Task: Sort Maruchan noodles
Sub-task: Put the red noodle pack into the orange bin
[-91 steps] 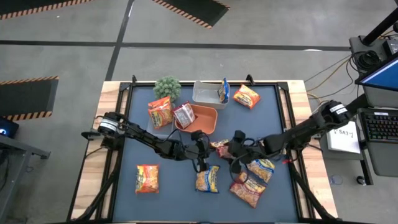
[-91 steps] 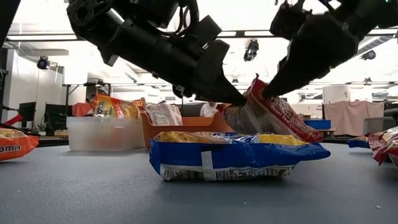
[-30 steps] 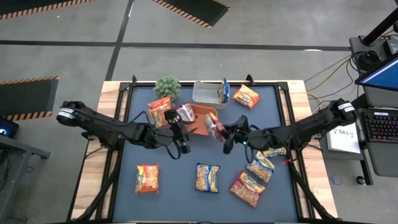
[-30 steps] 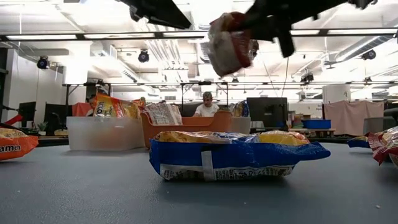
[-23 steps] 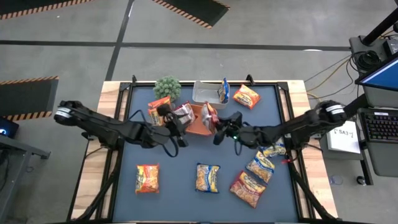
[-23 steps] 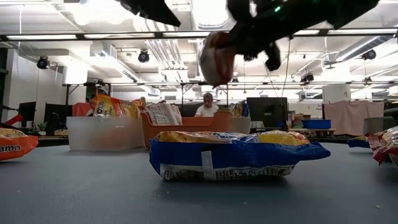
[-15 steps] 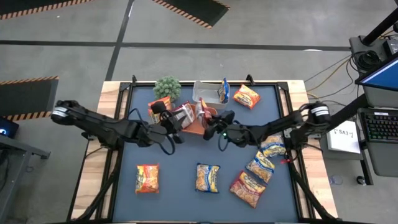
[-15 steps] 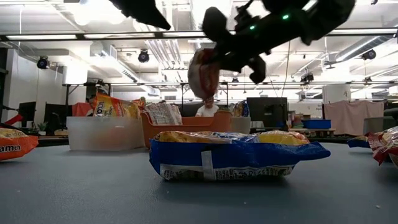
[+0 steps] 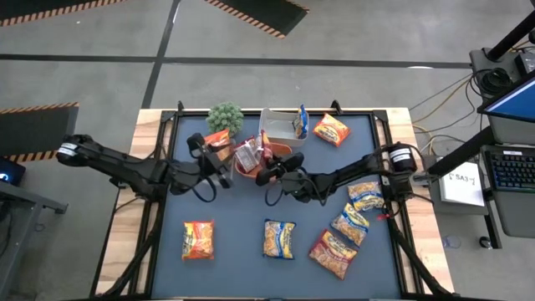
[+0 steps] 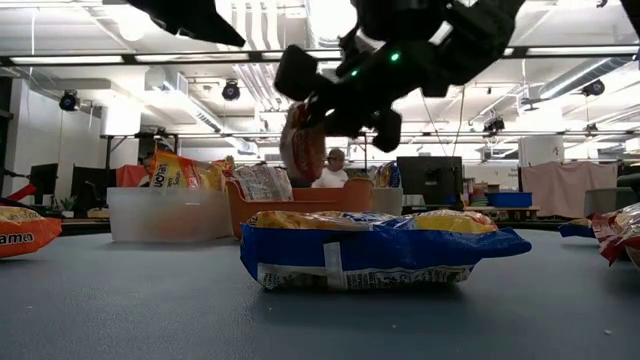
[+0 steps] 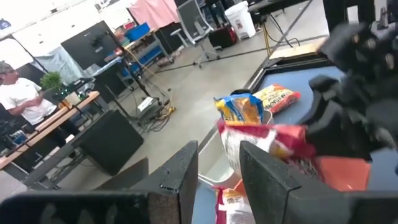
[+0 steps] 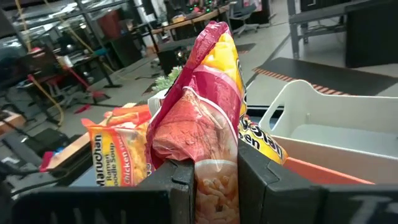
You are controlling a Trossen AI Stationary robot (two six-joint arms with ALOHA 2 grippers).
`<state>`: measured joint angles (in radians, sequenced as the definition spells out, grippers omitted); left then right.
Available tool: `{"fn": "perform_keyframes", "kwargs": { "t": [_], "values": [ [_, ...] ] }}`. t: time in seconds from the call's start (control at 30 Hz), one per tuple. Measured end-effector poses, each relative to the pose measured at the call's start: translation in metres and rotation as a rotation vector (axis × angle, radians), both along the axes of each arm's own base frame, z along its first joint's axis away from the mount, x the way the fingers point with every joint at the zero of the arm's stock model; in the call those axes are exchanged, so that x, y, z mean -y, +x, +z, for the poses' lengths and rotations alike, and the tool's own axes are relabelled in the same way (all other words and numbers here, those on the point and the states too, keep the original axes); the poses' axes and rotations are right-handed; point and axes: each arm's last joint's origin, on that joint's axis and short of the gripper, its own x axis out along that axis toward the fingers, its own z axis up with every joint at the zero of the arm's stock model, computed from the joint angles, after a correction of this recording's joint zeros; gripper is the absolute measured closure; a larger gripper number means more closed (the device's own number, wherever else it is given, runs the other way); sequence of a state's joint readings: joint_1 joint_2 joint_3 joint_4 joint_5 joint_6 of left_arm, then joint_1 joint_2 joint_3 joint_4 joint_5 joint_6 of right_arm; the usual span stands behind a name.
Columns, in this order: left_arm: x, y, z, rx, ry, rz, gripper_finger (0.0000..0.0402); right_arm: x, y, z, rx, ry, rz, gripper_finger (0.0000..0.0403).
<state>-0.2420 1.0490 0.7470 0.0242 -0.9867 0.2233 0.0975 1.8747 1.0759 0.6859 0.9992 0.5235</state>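
Red glossy packet [image 12: 205, 118] upright | right fingers [image 12: 249, 180] grasping it | left fingers [image 11: 186, 168] apart, empty

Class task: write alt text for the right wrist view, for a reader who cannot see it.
The right end effector grips a red noodle packet upright between its two dark fingers. Behind the packet are an orange chicken-flavour packet, a clear tub and an orange tray, with a blurred workshop beyond.

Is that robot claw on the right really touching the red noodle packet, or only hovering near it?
Touching. The right wrist view shows the right gripper with both fingers pressed against the red packet, which stands up between them.
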Motion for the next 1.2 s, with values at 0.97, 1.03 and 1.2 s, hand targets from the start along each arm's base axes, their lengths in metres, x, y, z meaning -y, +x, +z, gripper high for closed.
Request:
{"fn": "perform_keyframes", "kwargs": {
  "t": [0.97, 1.03, 1.2],
  "values": [
    [-0.001, -0.004, -0.006, -0.005, 0.004, -0.001, 0.03, 0.003, 0.016, -0.037, -0.089, 0.148, -0.105, 0.0342],
    [-0.001, -0.004, -0.006, -0.007, 0.006, -0.001, 0.03, 0.006, 0.017, -0.038, -0.101, 0.173, -0.066, 0.0339],
    [-0.001, -0.004, -0.006, -0.005, 0.005, -0.001, 0.03, 0.006, 0.017, -0.038, -0.108, 0.189, -0.036, 0.0307]
  ]
}}
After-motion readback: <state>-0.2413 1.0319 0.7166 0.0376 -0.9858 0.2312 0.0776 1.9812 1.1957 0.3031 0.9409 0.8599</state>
